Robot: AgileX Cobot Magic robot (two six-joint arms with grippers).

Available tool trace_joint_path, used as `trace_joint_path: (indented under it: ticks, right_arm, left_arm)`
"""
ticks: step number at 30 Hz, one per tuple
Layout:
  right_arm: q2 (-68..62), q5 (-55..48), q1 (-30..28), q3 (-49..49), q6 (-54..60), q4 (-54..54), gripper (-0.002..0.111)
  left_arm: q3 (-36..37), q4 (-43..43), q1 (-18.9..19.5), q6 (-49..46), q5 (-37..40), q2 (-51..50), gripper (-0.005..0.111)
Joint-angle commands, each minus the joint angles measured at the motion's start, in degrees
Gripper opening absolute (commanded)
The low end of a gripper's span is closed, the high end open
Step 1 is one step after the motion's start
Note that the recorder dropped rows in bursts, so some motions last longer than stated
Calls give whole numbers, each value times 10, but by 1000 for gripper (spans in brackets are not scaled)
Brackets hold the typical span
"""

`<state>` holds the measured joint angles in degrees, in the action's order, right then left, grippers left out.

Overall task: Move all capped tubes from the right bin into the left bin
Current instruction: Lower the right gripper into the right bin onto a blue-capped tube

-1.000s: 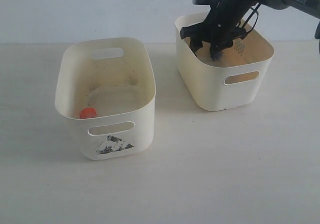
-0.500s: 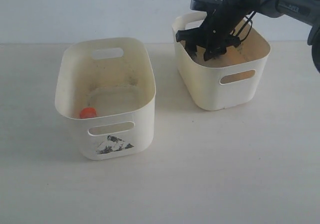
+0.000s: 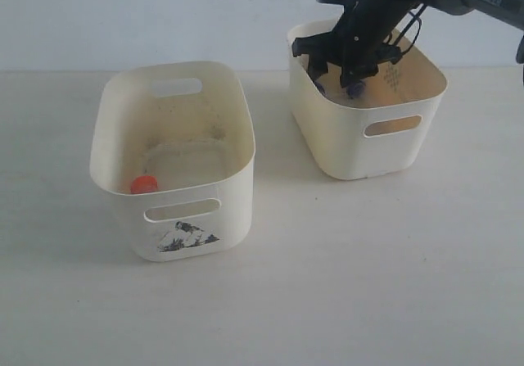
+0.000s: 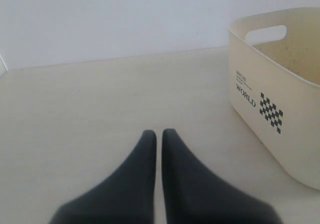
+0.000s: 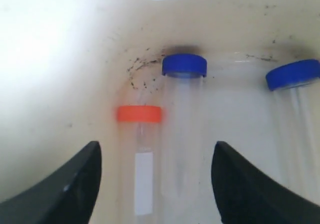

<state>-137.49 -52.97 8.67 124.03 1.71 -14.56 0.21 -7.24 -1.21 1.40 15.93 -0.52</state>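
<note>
Orange-capped tube (image 5: 142, 159) and blue-capped tube (image 5: 184, 134), lower ends cut off, lie between the wide-spread jaws of the right gripper (image 5: 156, 149). Second blue-capped tube (image 5: 297, 134) lies just outside them. Nothing gripped. All inside right bin (image 3: 344, 145). Left gripper (image 4: 158, 134): pressed closed, empty.

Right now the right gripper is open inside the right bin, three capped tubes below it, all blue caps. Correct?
Not all blue. The right gripper is open inside the right bin with three capped tubes below it: one blue-capped tube, another blue-capped tube and an orange-capped tube. The right wrist view shows it.
</note>
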Motion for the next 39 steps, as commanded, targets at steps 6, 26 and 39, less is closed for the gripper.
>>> trace_joint_path:
  ticks: [6, 26, 39]
  right_arm:
    - [29, 2, -31, 0, -1, -37, 61]
    - [-37, 22, -35, -1, 31, -68, 61]
    - [-65, 22, -35, -1, 32, -67, 61]
  left_arm:
    - [-2, 4, 1, 7, -10, 1, 4]
    - [-2, 4, 1, 7, -10, 1, 4]
    - [-2, 4, 1, 7, -10, 1, 4]
